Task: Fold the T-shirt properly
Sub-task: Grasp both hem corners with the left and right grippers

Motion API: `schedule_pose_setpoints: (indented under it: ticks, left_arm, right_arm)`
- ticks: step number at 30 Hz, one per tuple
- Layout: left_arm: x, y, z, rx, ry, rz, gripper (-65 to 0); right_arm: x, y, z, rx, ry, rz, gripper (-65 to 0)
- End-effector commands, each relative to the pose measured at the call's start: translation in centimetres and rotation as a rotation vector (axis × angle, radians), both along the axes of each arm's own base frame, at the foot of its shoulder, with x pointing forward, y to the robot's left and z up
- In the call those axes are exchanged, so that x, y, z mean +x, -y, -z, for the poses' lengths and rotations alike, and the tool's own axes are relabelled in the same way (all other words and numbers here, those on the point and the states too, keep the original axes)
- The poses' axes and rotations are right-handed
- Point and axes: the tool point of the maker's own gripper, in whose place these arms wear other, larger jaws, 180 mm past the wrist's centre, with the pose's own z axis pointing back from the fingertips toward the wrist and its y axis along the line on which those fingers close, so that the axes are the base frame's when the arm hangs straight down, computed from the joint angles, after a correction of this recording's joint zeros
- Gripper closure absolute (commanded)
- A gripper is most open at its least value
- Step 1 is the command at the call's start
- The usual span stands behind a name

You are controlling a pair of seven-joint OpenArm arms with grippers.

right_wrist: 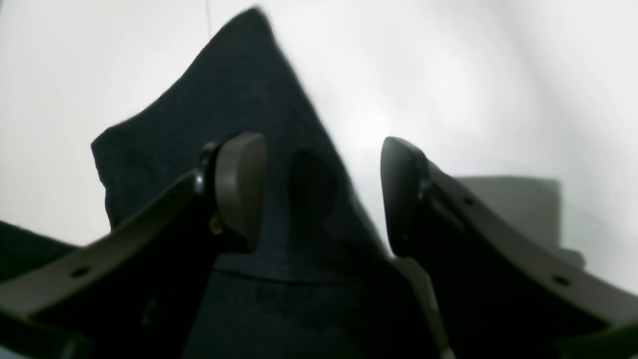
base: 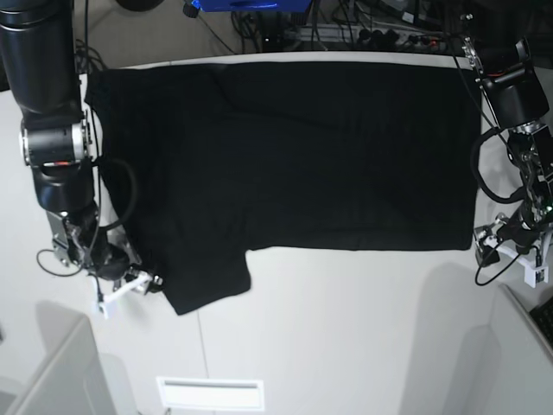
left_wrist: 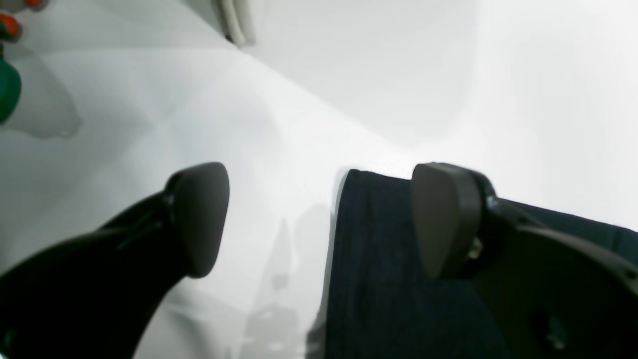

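Observation:
The T-shirt [base: 294,147] lies spread flat and black on the white table [base: 346,328], with no print showing. One sleeve [base: 203,281] points toward the front left. My right gripper [base: 147,284] sits at that sleeve's outer edge. In the right wrist view the right gripper [right_wrist: 321,192] is open: one finger [right_wrist: 239,189] is over the sleeve cloth [right_wrist: 224,99], the other over bare table. My left gripper [base: 484,244] is at the shirt's front right corner. In the left wrist view the left gripper [left_wrist: 321,219] is open, and the corner [left_wrist: 374,259] reaches between its fingers, ungripped.
Cables and equipment [base: 346,26] run along the table's far edge. Grey panels stand at the front left [base: 52,372] and front right [base: 527,346]. A white slotted plate [base: 210,393] lies at the front edge. A green and orange object [left_wrist: 7,85] shows in the left wrist view.

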Motion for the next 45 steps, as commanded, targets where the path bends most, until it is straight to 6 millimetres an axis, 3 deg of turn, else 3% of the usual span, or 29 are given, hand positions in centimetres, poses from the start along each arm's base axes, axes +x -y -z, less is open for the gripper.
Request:
schedule_pose_setpoints:
  ticks: [1, 13, 16, 21, 29, 32, 38, 40, 45]
  left_arm:
    - [0.7, -1.1, -2.0, 0.027, 0.052, -0.007, -55.5]
    - [0.0, -1.1, -1.2, 0.026, 0.029, -0.008, -55.3]
    - [0.0, -1.0, -1.1, 0.025, 0.029, -0.007, -55.5]
    - [0.0, -0.9, -0.9, 0.022, 0.027, -0.005, -55.8]
    - [0.0, -1.4, 2.2, -0.065, -0.05, -0.054, -56.6]
    - [0.6, -0.6, 3.0, -0.076, -0.079, -0.035, -65.0]
    - [1.8, 1.0, 3.5, -0.038, -0.057, 0.027, -65.0]
    - [1.2, 0.8, 4.8, -0.057, -0.088, 0.009, -65.0]
    - [1.7, 0.4, 5.9, -0.108, -0.121, -0.029, -65.0]
  right_arm:
    - [1.8, -0.1, -2.2, 0.01, 0.066, 0.0, -34.8]
    - [0.5, -0.8, -0.4, -0.002, 0.033, -0.022, -33.0]
    - [0.4, -0.8, -0.3, -0.003, 0.031, -0.021, -22.8]
    - [0.0, -0.9, 0.1, -0.002, 0.023, -0.021, 0.0]
    - [-0.1, -0.9, 0.3, -0.002, 0.02, -0.021, 0.0]
    - [-0.1, -0.9, 0.3, -0.002, 0.02, -0.021, 0.0]
    - [-0.1, -0.9, 0.3, -0.002, 0.017, -0.022, 0.0]
    - [-0.1, -0.9, 0.3, -0.002, 0.017, -0.022, 0.0]
    - [-0.1, -0.9, 0.3, -0.002, 0.017, -0.022, 0.0]
